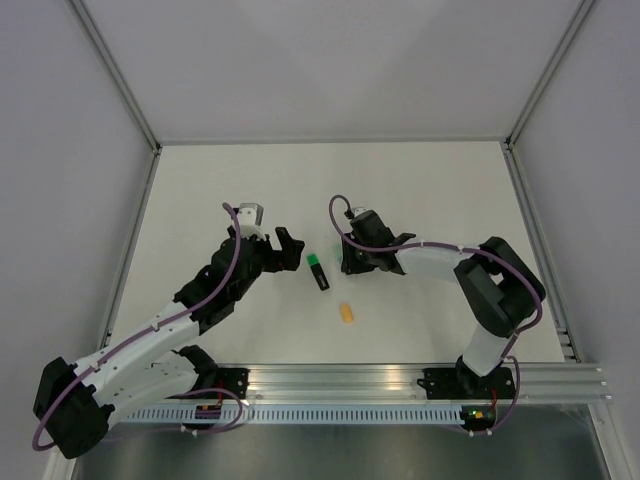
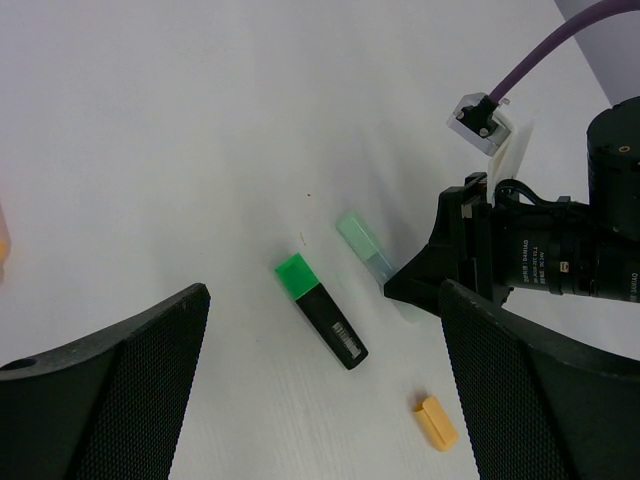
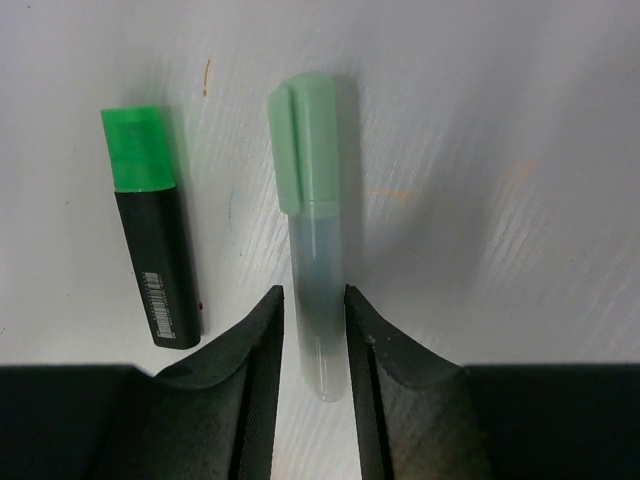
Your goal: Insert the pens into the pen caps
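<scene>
A black pen with a bright green cap on its end lies flat on the table, also seen from above as the black pen. Beside it lies a pale translucent pen with a mint-green cap. My right gripper is opening around its barrel at table level, one finger on each side. A loose orange-yellow cap lies nearer the arm bases; the left wrist view also shows this orange-yellow cap. My left gripper hovers open, left of the black pen, holding nothing.
The white table is framed by aluminium rails at the front and grey walls on the other sides. The right arm's wrist sits close ahead of my left fingers. A pale orange sliver shows at that view's left edge; I cannot identify it.
</scene>
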Tool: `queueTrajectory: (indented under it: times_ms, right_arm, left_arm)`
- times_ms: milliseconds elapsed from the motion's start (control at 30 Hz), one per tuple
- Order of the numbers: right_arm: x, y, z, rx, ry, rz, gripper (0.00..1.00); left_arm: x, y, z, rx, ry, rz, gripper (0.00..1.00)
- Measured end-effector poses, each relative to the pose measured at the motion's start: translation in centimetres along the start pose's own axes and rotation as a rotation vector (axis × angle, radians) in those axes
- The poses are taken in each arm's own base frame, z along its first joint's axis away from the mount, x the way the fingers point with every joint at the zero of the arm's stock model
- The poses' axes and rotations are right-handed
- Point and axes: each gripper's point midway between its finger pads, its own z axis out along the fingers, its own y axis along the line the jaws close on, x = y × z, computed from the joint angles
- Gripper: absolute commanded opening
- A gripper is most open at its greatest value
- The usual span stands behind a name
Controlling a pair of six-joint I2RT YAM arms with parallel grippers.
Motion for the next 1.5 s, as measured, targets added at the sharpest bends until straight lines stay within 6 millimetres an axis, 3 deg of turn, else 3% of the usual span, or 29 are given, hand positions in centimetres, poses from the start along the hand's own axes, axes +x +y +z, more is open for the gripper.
queueTrajectory:
  times_ms: [233,467,533,600,867,1133,1367,1500]
  right_arm:
    - [-0.2,-0.6,-0.5,0.042,0.002,0.000,0.54]
    - [-3.0,1.0,-5.6,-0.007,-0.115,-0.008,0.58]
    - [-2.9,1.4,-6.9,-0.029,-0.141,-0.014,0.58]
    - [-1.7,1.7,-7.6,-0.042,-0.134,-0.029,0.58]
    - [6.5,3.4,-7.5,-0.025,0.015,-0.154,0.57]
    - [7.8,3.7,-7.7,0.021,0.012,-0.183,0.57]
    - [7.1,3.4,-8.9,0.036,-0.025,-0.186,0.57]
    - [5.3,4.3,-10.4,-0.001,-0.100,-0.190,0.57]
  left_arm:
    - [0.1,0.1,0.0,-0.002,0.001,0.001,0.99]
    - [0.1,0.1,0.0,-0.004,0.001,0.002,0.99]
    - [0.1,0.1,0.0,-0.004,0.001,0.002,0.99]
    - [0.1,0.1,0.0,-0.004,0.001,0.002,0.99]
    - [0.0,0.3,0.0,-0.017,-0.005,0.003,0.99]
    - [-0.2,0.8,0.1,-0.040,-0.014,0.005,0.98]
    - [-0.2,5.4,1.8,-0.320,0.040,0.061,0.96]
    - [-1.9,10.3,4.1,-0.473,0.112,0.012,0.91]
